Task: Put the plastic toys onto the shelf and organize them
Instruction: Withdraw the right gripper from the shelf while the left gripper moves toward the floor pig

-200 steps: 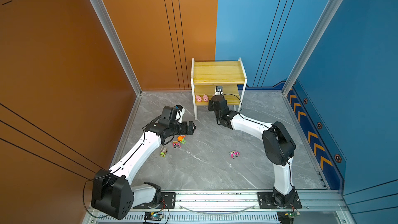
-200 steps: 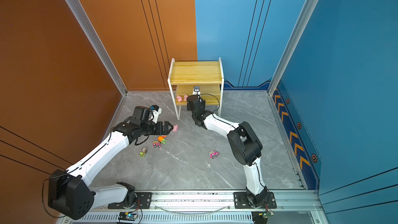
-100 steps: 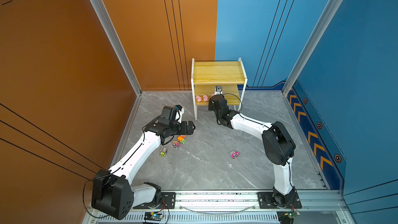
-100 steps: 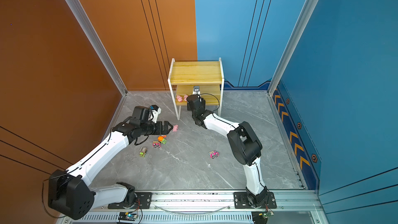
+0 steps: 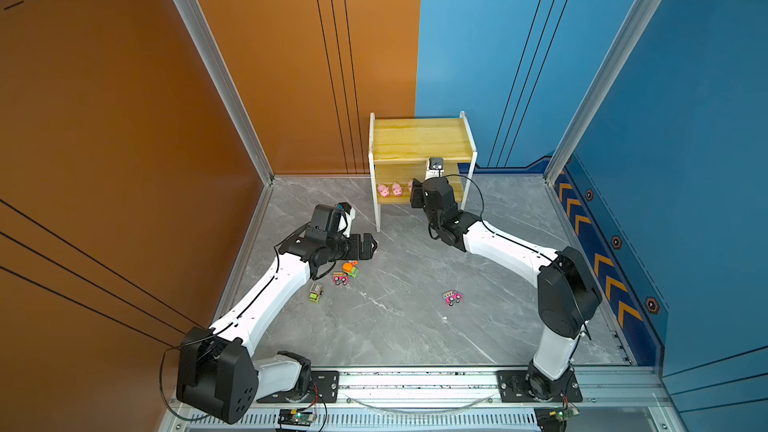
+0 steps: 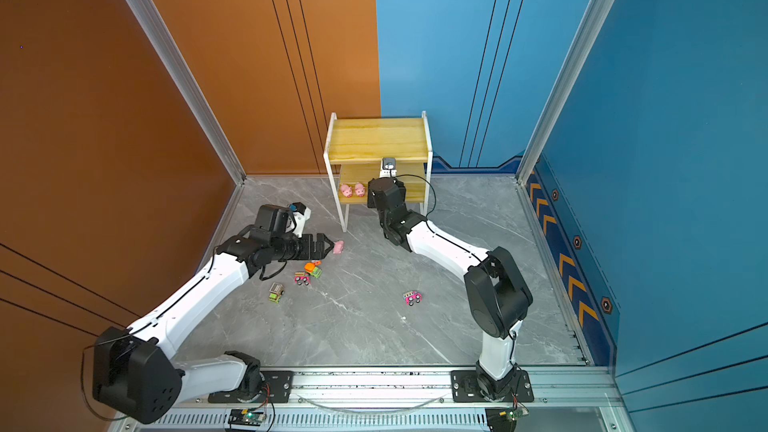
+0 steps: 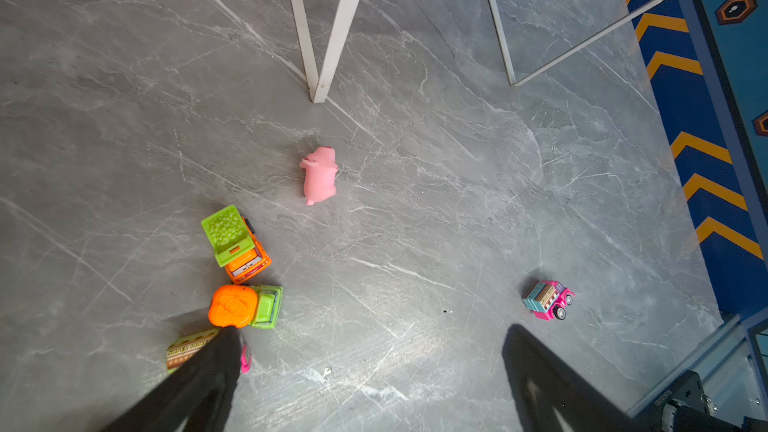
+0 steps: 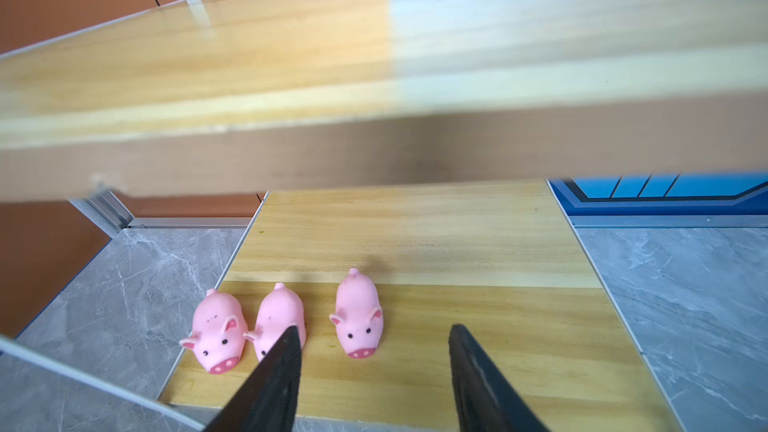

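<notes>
Right gripper (image 8: 374, 327): jaws parted, so our third pig (image 8: 359, 320) stands free in the shelf (image 8: 457, 243) row.
Left gripper (image 7: 368, 332): jaws wide, and we aim at the floor pig (image 7: 319, 174).

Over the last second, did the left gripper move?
No. The left gripper keeps the same gap to the front leg of the shelf, jaws open.
</notes>
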You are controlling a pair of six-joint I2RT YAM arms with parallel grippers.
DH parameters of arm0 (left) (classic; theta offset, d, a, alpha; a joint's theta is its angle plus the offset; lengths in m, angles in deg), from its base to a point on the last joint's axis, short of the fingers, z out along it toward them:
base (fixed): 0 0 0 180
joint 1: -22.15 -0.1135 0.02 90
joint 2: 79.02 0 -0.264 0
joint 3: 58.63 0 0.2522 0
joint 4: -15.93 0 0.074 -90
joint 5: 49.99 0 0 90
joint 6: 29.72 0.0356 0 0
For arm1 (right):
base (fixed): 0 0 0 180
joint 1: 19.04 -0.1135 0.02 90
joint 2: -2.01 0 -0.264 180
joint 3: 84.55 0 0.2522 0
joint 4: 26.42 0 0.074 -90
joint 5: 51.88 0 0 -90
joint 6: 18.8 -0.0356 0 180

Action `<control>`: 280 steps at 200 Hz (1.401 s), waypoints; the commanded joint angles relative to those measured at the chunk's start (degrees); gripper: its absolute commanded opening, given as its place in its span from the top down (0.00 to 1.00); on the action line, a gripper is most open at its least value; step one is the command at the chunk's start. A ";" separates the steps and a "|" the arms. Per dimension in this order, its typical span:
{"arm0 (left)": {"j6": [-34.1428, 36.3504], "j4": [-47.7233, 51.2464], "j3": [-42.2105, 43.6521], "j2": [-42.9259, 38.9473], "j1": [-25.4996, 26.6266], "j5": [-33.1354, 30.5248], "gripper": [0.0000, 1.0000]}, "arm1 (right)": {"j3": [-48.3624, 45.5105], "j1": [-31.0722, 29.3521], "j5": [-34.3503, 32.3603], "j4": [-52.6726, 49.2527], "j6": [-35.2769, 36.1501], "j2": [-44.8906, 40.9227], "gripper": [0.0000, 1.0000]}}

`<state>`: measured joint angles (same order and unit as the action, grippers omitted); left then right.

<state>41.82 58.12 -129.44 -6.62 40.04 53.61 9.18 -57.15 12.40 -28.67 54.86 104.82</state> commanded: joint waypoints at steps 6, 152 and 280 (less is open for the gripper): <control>0.00 -0.24 -0.51 -0.30 -0.49 0.24 0.01 | -5.12 0.18 4.40 -1.33 -0.09 -3.90 0.42; 1.20 0.20 -0.28 5.23 0.95 -5.27 0.01 | -29.25 -8.95 10.47 5.55 -7.08 -11.45 0.40; 0.89 8.75 -17.48 25.97 6.63 -18.44 0.07 | -48.80 0.58 30.93 3.44 -1.24 -33.27 0.39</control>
<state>42.49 63.17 -144.09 14.95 45.81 38.64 -36.72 -58.22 38.13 -28.17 51.95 73.26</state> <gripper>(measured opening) 0.963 0.611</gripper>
